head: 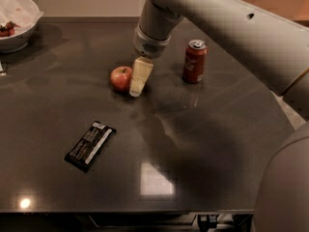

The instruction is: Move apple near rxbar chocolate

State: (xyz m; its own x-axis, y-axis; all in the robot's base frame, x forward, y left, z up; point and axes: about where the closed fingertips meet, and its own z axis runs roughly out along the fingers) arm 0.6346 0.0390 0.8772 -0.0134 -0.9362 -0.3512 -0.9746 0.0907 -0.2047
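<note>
The apple [120, 78], small, red with yellowish patches, sits on the dark table [203, 144] left of centre, towards the back. My gripper [137, 87] hangs from the arm just to the apple's right, its cream fingers [140, 75] pointing down and touching or nearly touching the apple's right side. The rxbar chocolate [90, 145], a flat black wrapper with white lettering, lies nearer the front left, well apart from the apple.
A red soda can [194, 61] stands upright to the right of the gripper. A white bowl [17, 23] with red food sits at the back left corner. The arm crosses the upper right of the view.
</note>
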